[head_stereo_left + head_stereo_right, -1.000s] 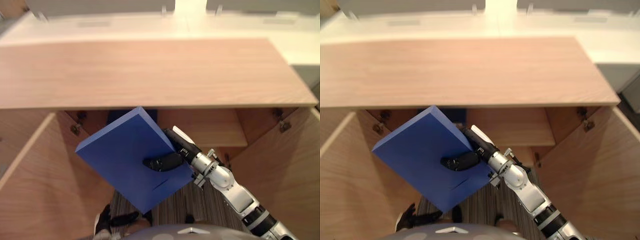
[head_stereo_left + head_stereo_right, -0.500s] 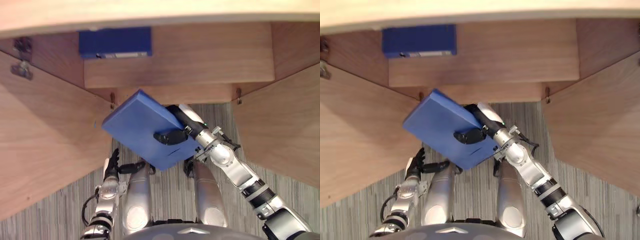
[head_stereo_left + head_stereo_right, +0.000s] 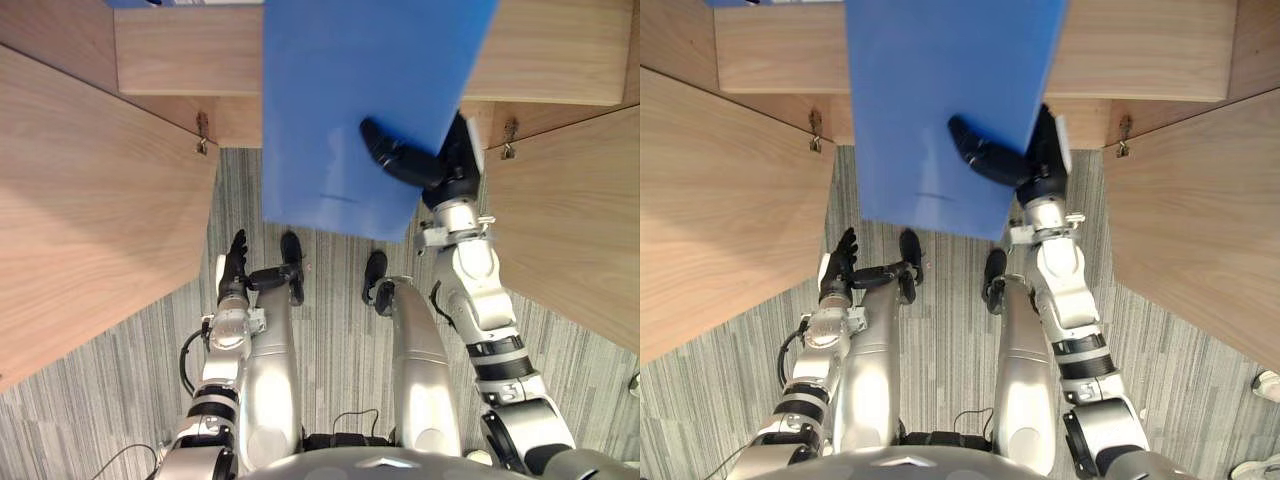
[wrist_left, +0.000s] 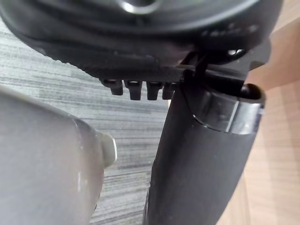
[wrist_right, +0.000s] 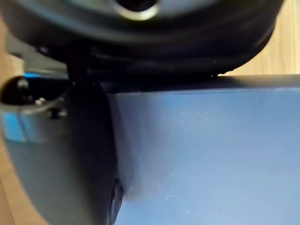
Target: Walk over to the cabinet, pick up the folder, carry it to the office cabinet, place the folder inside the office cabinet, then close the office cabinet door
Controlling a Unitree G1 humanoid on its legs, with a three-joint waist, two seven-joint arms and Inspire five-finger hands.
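Since half a second ago the blue folder has been turned from a slant to nearly straight and brought over the office cabinet's shelf front, between the open doors. It is gripped by the right hand (thumb across its face). The left hand is held slack-fingered above the striped carpet.

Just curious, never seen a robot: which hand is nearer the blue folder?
Right. The right hand grips the blue folder; the left hand hangs low, well apart from it.
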